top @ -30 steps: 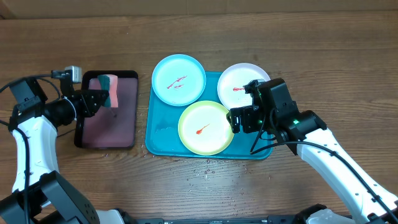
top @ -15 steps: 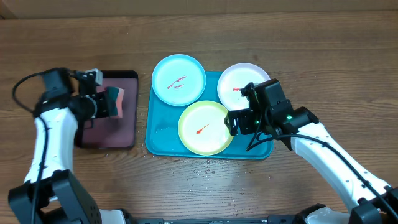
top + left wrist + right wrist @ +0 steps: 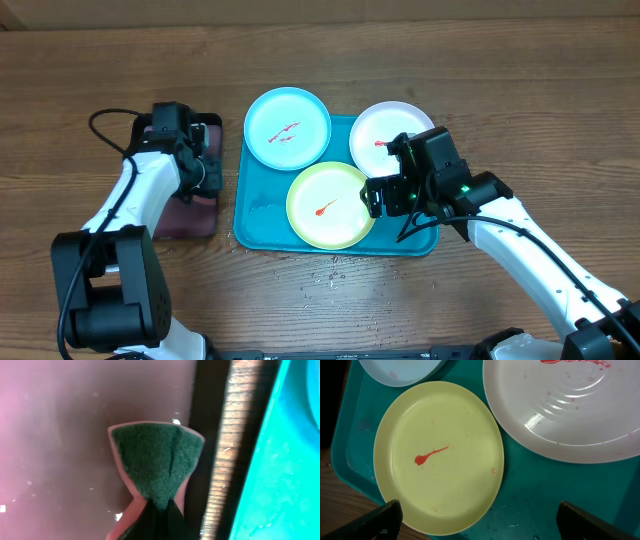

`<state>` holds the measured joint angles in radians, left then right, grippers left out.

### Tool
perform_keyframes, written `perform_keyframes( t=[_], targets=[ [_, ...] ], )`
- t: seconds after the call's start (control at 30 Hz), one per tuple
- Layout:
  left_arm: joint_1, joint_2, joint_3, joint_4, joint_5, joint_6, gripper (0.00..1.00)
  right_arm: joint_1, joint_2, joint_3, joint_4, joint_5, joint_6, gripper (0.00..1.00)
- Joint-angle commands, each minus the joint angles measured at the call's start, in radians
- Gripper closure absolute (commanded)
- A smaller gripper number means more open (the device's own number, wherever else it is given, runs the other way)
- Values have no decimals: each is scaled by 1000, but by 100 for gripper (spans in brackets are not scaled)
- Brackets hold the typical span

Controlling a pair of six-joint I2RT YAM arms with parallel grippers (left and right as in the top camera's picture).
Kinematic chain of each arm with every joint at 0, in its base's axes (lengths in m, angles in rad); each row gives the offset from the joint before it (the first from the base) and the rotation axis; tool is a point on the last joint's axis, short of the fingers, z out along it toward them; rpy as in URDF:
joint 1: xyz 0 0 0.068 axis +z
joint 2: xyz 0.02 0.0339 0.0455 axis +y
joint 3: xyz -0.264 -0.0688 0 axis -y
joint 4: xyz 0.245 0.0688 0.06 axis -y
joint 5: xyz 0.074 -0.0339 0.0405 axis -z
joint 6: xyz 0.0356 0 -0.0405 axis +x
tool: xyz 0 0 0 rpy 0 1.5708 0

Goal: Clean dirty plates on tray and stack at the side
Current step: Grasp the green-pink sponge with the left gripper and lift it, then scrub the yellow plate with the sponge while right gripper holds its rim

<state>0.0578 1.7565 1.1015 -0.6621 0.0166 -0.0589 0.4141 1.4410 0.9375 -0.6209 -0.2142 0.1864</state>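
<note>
Overhead: 3 red-smeared plates on 1 tray (image 3: 258, 225) – blue plate (image 3: 288, 127) overhanging its far-left corner, white plate (image 3: 392, 135), yellow plate (image 3: 331, 205) | Left wrist: left gripper (image 3: 159, 510) pinched on 1 sponge (image 3: 157, 457) over black tray (image 3: 60, 435) | Right wrist: right gripper (image 3: 482, 520) spread wide, empty, above yellow plate's edge.

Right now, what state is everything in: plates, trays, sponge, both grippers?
tray: wet-looking, holding the plates.
small tray: pinkish inside, flecked.
blue plate: red smears, overhanging the tray's rim.
white plate: red smear, on the tray.
yellow plate: one red smear, on the tray.
sponge: pinched, green side showing.
left gripper: shut on the sponge, over the small tray.
right gripper: open, empty, above the yellow plate.
</note>
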Motion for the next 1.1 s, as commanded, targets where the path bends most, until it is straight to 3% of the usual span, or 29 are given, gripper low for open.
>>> perform_keyframes(
  t=[0.0,0.43,0.73,0.9,1.07],
  targets=[
    [-34,1,-2,7,11,-24,96,4,-2,32,3,-11,-4,0],
    [-40,-16,42,-46,63,-23,96,4,-2,32,2,-11,-4,0],
    [-42,-145,132,-121,68,-25,96,4,-2,32,-18,-11,-4,0],
    [-105,-209,142,-114,214,53,96,4,7,32,-28,-12,-9,0],
    [-220,-183,137,-116,229,124,96,4,58,32,-28,-29,-11,2]
  ],
)
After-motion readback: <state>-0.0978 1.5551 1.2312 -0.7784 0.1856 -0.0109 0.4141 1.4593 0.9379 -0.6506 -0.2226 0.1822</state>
